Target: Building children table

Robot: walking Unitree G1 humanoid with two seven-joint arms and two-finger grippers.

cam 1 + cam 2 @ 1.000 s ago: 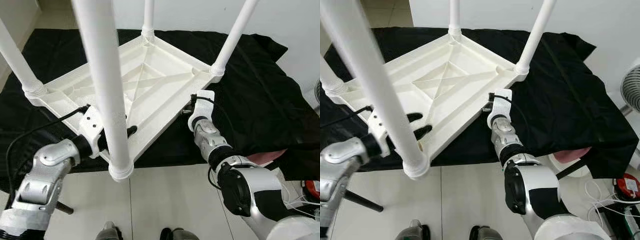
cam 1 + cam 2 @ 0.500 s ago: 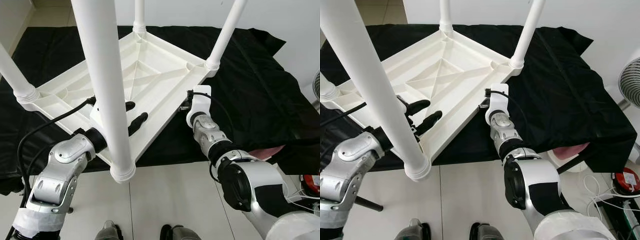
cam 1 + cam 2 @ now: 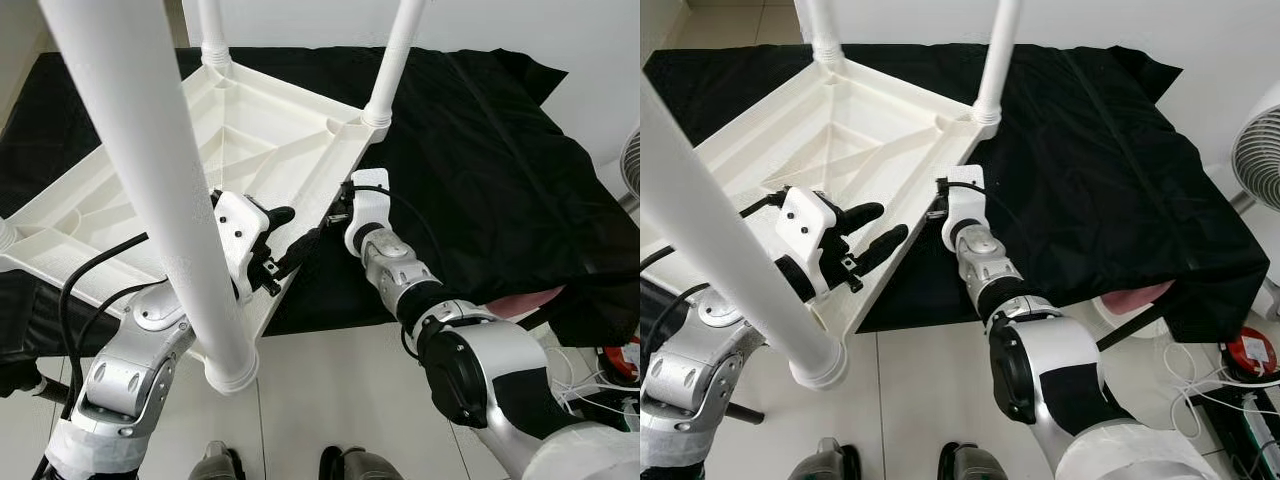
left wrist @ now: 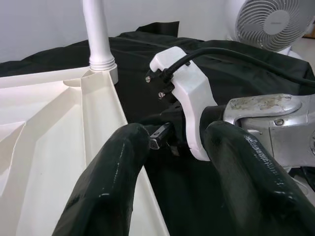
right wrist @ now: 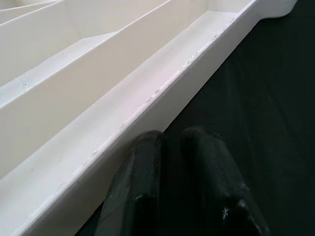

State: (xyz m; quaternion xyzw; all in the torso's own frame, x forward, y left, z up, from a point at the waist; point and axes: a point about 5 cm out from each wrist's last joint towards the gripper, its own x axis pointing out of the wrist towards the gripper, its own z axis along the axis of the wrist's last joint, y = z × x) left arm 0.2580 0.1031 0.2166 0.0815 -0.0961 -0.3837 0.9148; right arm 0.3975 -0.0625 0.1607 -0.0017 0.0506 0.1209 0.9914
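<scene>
A: Where is the children's table [image 3: 250, 150]?

B: Upside down on the black cloth [image 3: 480, 170], ribbed underside up and legs rising. From the head camera it fills the nine-to-twelve o'clock part of the scene. One white leg [image 3: 150, 190] sweeps very close past the camera at nine o'clock, another leg [image 3: 385, 65] stands in its socket at twelve o'clock, and a third [image 3: 818, 30] stands at eleven o'clock.

A: What is the left gripper [image 3: 290, 235] doing?

B: It reaches over the tabletop's near edge, towards its six o'clock corner. Its fingers [image 4: 110, 187] are spread apart with nothing gripped between them; in the wrist view one lies over the white rim, the other over the cloth side.

A: And the right gripper [image 5: 179, 147]?

B: It sits at the tabletop's outer edge, roughly centre of the head view, just beside the rim [image 5: 162, 83]. Its two fingers are together, tips low on the black cloth against the white wall, with nothing between them.

A: How near are the two grippers?

B: Near each other, the right wrist's white housing [image 4: 184, 88] directly ahead of the left fingers.

A: Anything around that?

B: A fan [image 4: 273, 22] at three o'clock beyond the cloth, pale tiled floor [image 3: 330, 400] at six o'clock, and the robot's feet [image 3: 830, 462] below.
</scene>
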